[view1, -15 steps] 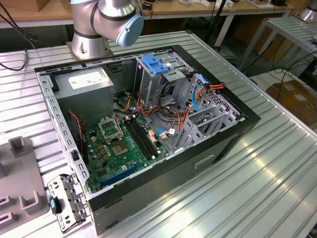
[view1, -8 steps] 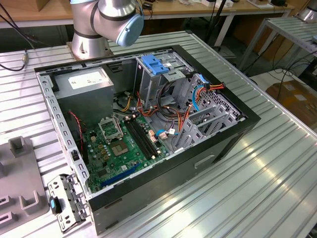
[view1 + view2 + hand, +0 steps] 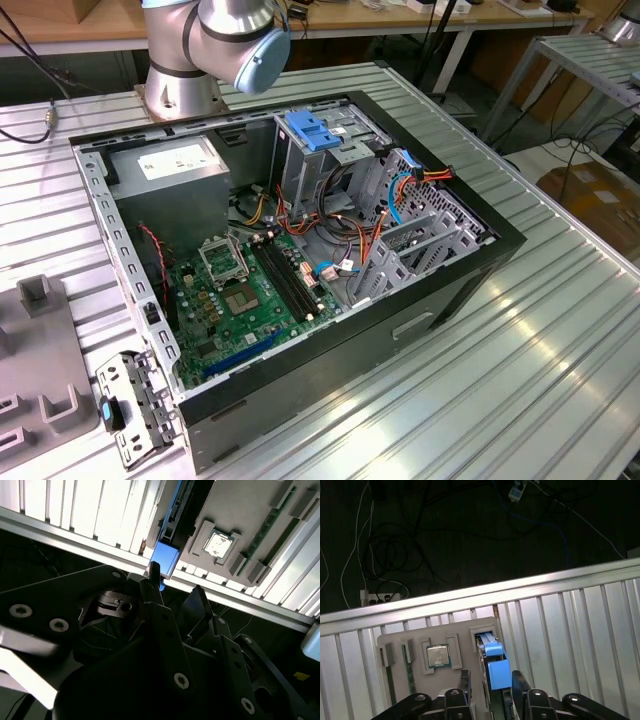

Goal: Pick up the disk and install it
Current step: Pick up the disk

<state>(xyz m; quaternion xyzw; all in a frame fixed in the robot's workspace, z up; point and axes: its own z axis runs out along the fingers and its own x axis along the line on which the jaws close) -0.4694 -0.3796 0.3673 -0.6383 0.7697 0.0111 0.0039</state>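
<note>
Though half hidden, disk (image 3: 498, 674) inside spread tool (image 3: 492, 676).

Arm (image 3: 185, 80) stands upright at its base, with a blue-capped joint (image 3: 255, 50) above it. Pincer (image 3: 492, 677) angled downward, black fingers (image 3: 465, 681) spread apart with a gap between them.

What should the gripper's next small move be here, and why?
Probably ease a little lower before closing. In the first wrist view the open gripper straddles the disk, which stands on edge in the grey holder, and only its blue end sits between the jaws, so nothing is gripped yet.
</note>
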